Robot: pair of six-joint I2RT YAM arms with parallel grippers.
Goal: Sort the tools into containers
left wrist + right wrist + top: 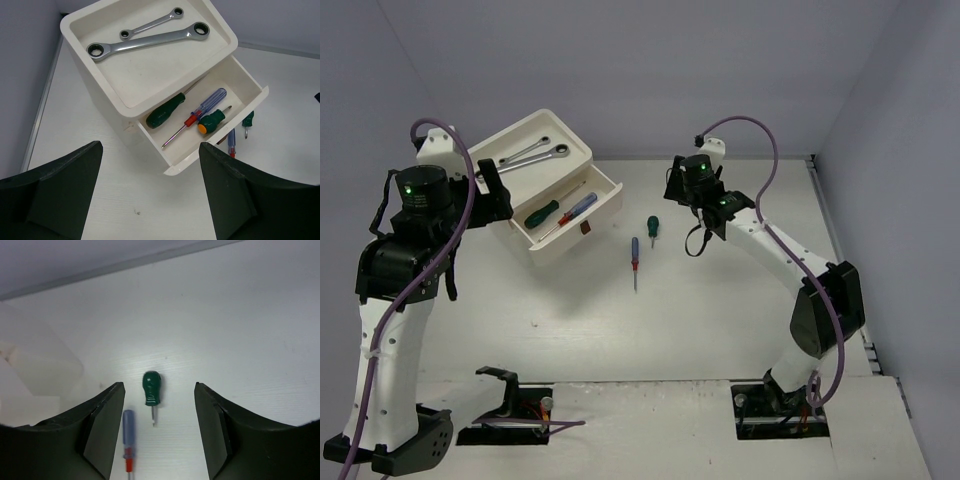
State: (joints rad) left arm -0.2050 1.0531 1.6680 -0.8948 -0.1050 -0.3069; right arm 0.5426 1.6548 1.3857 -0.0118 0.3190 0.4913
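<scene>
right end effector (pixel 158 390): jaws apart, empty, over stubby green screwdriver (pixel 151 388) lying on desk (pixel 240 330) beside blue-handled screwdriver (pixel 128 437) | left end effector (pixel 150 145): wide, empty, facing open drawer (pixel 245 80) holding three screwdrivers (pixel 200 112) | two wrenches (pixel 150 42) in top tray (pixel 150 75)
</scene>
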